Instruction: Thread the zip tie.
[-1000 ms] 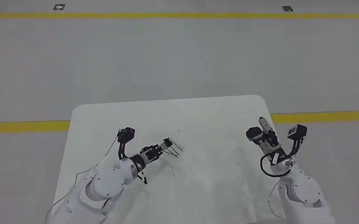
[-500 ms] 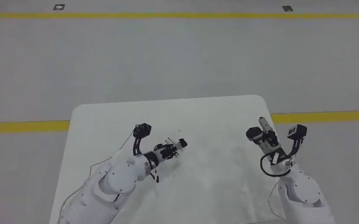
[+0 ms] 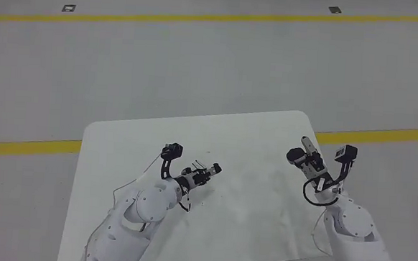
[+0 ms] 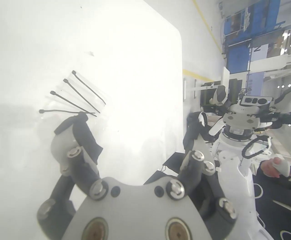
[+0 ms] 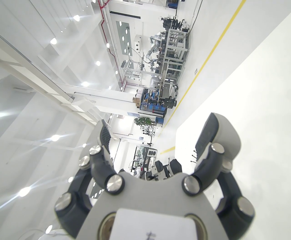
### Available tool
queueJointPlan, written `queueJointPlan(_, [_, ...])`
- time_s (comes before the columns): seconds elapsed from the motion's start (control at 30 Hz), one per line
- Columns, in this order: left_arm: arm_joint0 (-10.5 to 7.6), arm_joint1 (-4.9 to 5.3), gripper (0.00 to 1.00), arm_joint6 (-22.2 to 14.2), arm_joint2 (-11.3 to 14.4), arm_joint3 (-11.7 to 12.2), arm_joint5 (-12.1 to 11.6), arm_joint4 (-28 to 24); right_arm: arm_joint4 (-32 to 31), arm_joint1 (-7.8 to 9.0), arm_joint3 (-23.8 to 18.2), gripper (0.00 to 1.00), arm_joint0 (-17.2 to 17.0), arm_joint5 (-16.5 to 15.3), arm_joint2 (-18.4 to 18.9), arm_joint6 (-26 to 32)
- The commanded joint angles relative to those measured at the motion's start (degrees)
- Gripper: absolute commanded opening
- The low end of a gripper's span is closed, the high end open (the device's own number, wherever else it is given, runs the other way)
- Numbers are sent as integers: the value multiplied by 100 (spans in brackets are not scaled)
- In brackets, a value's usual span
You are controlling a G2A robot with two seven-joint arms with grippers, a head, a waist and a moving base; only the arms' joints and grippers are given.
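Left wrist view: my left gripper (image 4: 136, 118) sits low over the white table (image 4: 141, 56) with its jaws spread wide. Four black zip ties (image 4: 75, 96) lie flat on the table just ahead of one fingertip (image 4: 80, 117), fanned out with their heads away from the tool and their tails drawn together toward it. That fingertip is at the tail ends of the nearest ties; I cannot tell whether it touches them or only hovers above. The other finger (image 4: 193, 134) is well to the far side of the ties. A small pale scrap (image 4: 91, 53) lies on the table beyond the ties. Farther off, past the table edge, I can see the right gripper (image 4: 219, 95) held up in the air.

Right wrist view: the right gripper (image 5: 156, 134) has its jaws apart and points out along the table (image 5: 254, 86) toward the room, with a yellow floor line (image 5: 204, 61) running beyond the table edge.

Top view: the left gripper (image 3: 208, 171) is near the middle of the table (image 3: 266, 134), with the ties directly under its tip and too fine there to separate. The right gripper (image 3: 307, 152) is near the table's side edge, well apart from the left one and from the ties.
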Motion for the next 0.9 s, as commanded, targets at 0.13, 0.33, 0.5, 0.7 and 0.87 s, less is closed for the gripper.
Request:
queueJointPlan(0.13, [8,-1,100,21,-6,6,0,-16,0,0,0,100,0,-1,0,3])
queueJointPlan(0.33, [125,15,100,36,-76,16,0,545,0,0,0,100,0,-1,0,3])
queueJointPlan(0.5, [311,-113,100,-551,-456,98,0,1398,0,0,0,100,0,-1,0,3])
queueJointPlan(0.7, [412,-330,100,-922,-637,50,0,1912,0,0,0,100,0,-1,0,3])
queueJointPlan(0.87, [402,-326,100,-889,-540,147,0,2065,0,0,0,100,0,-1,0,3])
